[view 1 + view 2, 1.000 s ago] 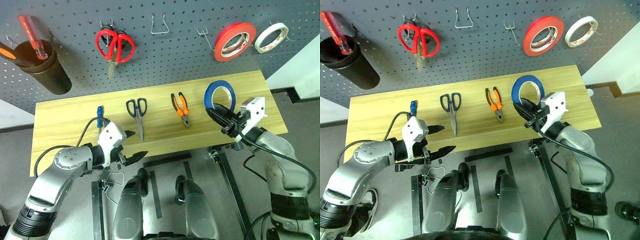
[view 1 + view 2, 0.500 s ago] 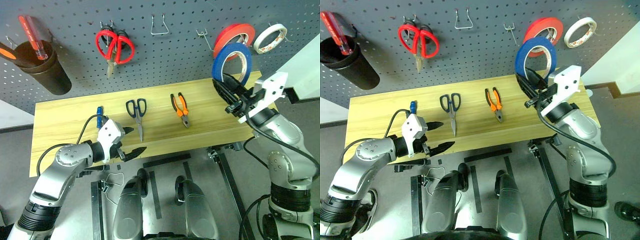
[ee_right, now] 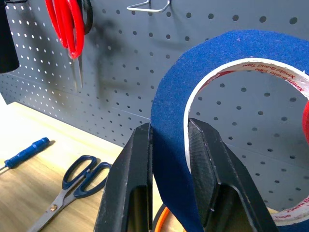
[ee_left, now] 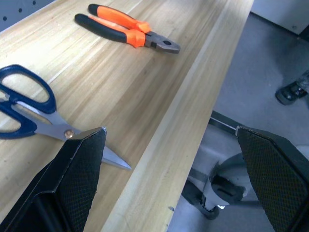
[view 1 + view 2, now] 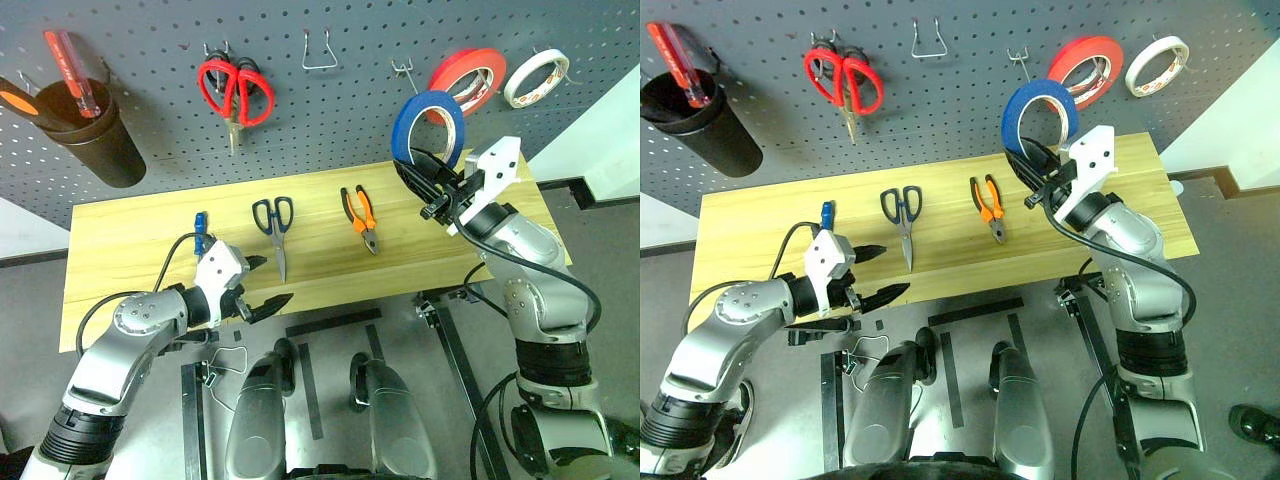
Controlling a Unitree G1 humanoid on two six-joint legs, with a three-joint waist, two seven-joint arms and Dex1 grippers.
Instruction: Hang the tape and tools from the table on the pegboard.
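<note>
since a second ago the right gripper (image 5: 418,178), jaws clamped on the flat blue ring-shaped tape roll (image 5: 427,124), has lifted it higher above the light yellow wood-grain table (image 5: 130,250) to the dark grey perforated pegboard (image 5: 150,60), beside the red-orange roll (image 5: 470,80), while the left gripper (image 5: 268,285) hangs with jaws apart.

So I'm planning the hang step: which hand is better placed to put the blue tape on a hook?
The right hand. It is shut on the blue tape, raised against the pegboard just below a bare hook. The left hand is open, low at the table edge.
</note>
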